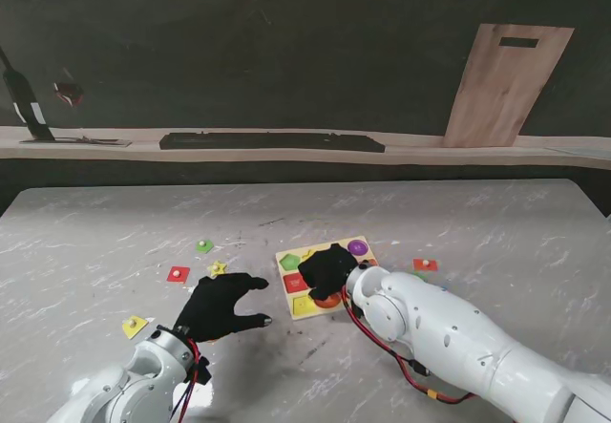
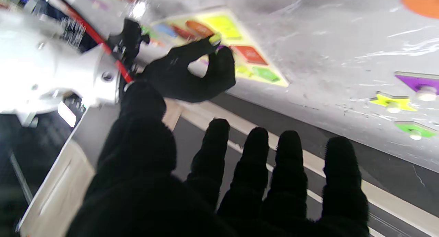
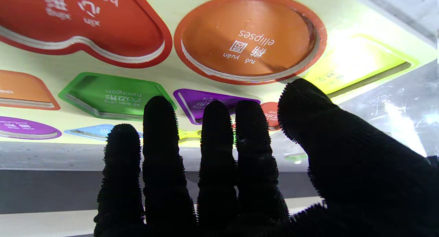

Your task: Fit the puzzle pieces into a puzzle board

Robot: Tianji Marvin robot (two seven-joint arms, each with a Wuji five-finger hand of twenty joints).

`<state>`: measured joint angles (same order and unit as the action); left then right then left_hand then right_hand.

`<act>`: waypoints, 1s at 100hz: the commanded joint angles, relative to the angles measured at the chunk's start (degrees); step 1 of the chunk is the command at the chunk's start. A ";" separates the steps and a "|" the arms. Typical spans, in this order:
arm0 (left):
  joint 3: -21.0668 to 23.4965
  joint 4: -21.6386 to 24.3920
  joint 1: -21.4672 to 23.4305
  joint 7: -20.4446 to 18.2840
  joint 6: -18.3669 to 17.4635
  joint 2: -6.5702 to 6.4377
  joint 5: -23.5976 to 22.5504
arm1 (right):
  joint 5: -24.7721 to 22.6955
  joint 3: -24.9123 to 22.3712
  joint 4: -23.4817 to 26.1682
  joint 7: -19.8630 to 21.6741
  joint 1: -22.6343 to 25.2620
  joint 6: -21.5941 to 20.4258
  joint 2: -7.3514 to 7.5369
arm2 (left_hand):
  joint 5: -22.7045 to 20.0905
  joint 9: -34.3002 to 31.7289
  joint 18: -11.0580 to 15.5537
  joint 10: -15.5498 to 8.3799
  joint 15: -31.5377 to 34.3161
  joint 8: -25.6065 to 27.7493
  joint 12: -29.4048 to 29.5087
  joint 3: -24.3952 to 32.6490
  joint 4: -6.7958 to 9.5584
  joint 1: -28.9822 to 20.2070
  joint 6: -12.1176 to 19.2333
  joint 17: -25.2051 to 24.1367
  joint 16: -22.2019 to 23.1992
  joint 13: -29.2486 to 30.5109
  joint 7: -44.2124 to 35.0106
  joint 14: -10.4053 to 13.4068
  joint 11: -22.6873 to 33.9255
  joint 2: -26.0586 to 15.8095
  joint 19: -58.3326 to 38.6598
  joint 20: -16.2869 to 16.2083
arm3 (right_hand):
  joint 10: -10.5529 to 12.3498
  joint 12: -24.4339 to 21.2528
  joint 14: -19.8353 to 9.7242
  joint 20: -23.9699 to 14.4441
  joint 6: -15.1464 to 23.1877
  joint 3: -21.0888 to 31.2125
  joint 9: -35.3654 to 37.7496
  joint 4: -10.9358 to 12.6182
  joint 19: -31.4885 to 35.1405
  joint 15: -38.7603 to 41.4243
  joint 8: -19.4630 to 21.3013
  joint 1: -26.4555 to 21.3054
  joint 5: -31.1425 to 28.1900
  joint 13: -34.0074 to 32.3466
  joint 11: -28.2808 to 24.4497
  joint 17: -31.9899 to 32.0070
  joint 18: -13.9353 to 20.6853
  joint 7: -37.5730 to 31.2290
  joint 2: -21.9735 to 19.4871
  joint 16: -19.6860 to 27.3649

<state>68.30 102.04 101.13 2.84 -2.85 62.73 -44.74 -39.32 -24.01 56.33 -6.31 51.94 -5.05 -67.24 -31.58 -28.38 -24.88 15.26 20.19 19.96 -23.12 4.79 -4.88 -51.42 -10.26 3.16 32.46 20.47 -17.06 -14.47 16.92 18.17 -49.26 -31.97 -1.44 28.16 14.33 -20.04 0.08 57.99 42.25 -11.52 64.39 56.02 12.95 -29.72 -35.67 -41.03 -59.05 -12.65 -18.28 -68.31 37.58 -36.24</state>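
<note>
Black-gloved right robot hand point(image 1: 327, 268) hovers over the puzzle board point(image 1: 289, 283), fingers apart, holding nothing I can see. Left robot hand point(image 1: 221, 306) hovers spread and empty; next, I judge, it should fetch the yellow star piece point(image 1: 218, 268).

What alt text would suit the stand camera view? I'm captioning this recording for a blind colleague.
Two black-gloved robot hands work on a grey marble table: the right hand hovers over a yellow puzzle board, while the left hand, fingers spread, hovers over the table left of it. Loose pieces lie nearby, including a red square, yellow star and green piece.

Right hand point(image 1: 327, 268) over puzzle board point(image 1: 299, 306)
</note>
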 commanded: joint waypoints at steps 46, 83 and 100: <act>-18.78 -11.65 -17.41 0.47 8.29 -0.70 -7.85 | 0.16 -2.00 -0.05 0.70 5.87 1.02 0.21 | 1.02 4.42 5.57 1.43 10.15 3.08 -13.57 19.56 2.31 4.32 -3.04 -3.72 6.97 -6.24 -8.53 -0.83 10.46 3.41 -11.58 -3.95 | 1.16 -2.17 -9.33 -1.31 17.92 1.23 -0.32 -1.80 1.58 -8.36 -0.74 1.35 -2.02 -4.50 4.71 0.05 -0.75 1.57 0.05 4.82; -31.79 -22.08 -29.45 3.62 15.78 1.92 -4.15 | -0.64 -3.94 1.00 0.57 7.12 1.32 0.87 | 3.18 5.15 4.84 3.60 17.01 6.03 -20.04 21.26 1.83 6.21 -5.48 -3.25 11.92 -7.61 -15.52 -3.16 15.98 3.22 -18.87 -5.43 | 1.05 -2.20 -9.31 -1.31 17.76 1.04 -0.34 -1.68 1.51 -8.42 -0.66 1.37 -1.96 -4.32 4.79 0.23 -0.80 1.62 -0.08 4.81; -37.61 -25.40 -34.05 2.39 18.57 2.20 -5.47 | -0.62 -4.52 1.17 0.32 7.53 1.37 0.91 | 4.00 5.56 4.39 4.22 19.35 6.82 -21.37 19.30 2.13 4.31 -6.06 -2.09 13.58 -7.88 -17.04 -3.88 17.20 2.09 -19.67 -5.49 | 1.08 -2.20 -9.24 -1.32 17.64 0.90 -0.34 -1.68 1.52 -8.41 -0.71 1.57 -1.90 -4.32 4.80 0.28 -0.88 1.74 -0.34 4.80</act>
<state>30.79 77.29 67.85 6.14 15.69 64.42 -49.53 -39.75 -29.65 59.13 -7.32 56.68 -3.58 -66.86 -29.72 -24.17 -24.71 17.97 37.92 26.05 -43.26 25.30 -4.88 -45.83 -15.49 0.81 45.03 14.55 -33.49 -15.23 32.55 21.05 -66.98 -35.95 -0.46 27.05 10.51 -20.58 15.68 57.97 42.06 -11.53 64.47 57.18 12.87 -29.72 -36.88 -40.95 -56.25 -12.67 -18.28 -66.64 37.58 -37.37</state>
